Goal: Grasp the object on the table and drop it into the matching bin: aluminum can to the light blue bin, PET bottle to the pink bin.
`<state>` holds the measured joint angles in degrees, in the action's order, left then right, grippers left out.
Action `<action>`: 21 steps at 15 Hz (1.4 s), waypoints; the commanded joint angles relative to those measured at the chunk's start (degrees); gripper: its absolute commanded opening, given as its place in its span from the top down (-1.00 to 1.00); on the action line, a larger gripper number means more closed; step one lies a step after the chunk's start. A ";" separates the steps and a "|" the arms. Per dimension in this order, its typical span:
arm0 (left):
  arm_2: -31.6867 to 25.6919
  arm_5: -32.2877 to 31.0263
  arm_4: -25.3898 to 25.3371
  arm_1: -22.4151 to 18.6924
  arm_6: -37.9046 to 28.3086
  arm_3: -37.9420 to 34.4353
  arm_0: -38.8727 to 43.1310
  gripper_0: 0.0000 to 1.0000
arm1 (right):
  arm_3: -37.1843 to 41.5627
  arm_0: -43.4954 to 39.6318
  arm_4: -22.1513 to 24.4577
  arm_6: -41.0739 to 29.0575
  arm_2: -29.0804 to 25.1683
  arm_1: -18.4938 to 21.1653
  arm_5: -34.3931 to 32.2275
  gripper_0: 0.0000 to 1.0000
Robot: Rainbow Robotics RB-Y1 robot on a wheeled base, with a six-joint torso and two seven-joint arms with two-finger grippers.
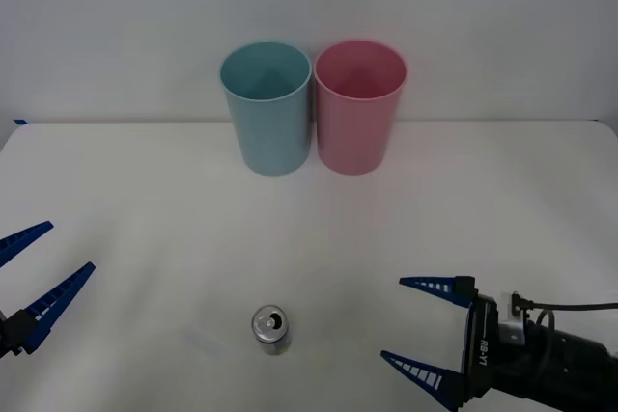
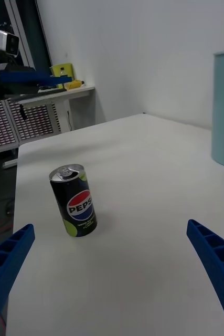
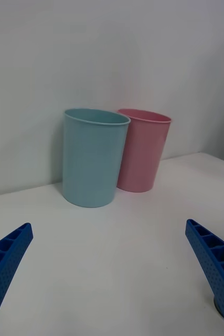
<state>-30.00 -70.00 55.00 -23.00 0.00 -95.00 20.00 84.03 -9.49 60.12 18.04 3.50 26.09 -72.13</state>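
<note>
We see the right gripper [image 1: 410, 329] spread wide, the aluminum can [image 1: 271, 327] upright on the table [image 1: 145, 238] just beyond its fingertips; the left gripper [image 1: 43, 267], also wide, sits cut off at the edge. Both bins stand far ahead; the light blue bin [image 1: 267, 108] partly hides the pink bin [image 3: 143, 152] in the left wrist view.

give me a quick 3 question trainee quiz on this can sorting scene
1. True or false: the aluminum can stands upright on the table.
2. Which tool is nearer the can? A) left tool B) right tool
3. Fill in: the can belongs in the ____ bin.

Key
1. True; its silver top faces up.
2. B; open, level with the can, pointing at it.
3. Light blue; the light blue bin stands on the robot's left of the pink bin, at the table's far edge.
</note>
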 commanded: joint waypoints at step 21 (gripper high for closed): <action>0.00 0.00 0.00 0.00 0.00 0.00 0.00 -1.00 | -9.94 11.25 11.16 4.81 18.91 -13.26 18.95 -1.00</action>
<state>-30.00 -70.00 55.00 -23.00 0.00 -95.00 20.00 74.74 1.34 70.79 22.78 22.43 13.51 -53.33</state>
